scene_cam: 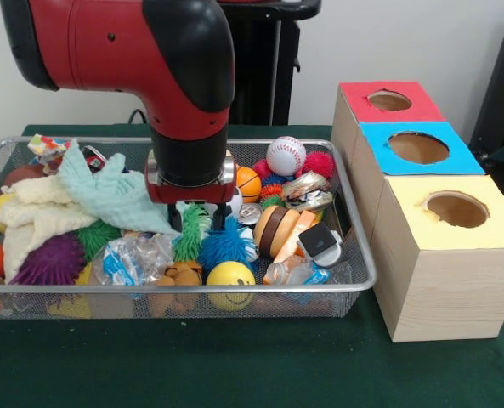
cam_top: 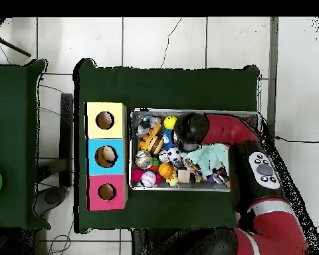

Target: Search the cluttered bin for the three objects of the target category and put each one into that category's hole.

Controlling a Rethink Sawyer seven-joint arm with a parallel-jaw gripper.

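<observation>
Wire bin (scene_cam: 358, 255) brims with toys; the claw (scene_cam: 198, 223) dips among them, grip seemingly hidden — cannot tell.

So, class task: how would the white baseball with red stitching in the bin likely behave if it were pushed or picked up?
The baseball is round and sits on top of other toys, so a push would probably send it rolling off them. It looks firm, so it should hold its shape in a grip. Its smooth, curved surface might slip between narrow fingers.
</observation>
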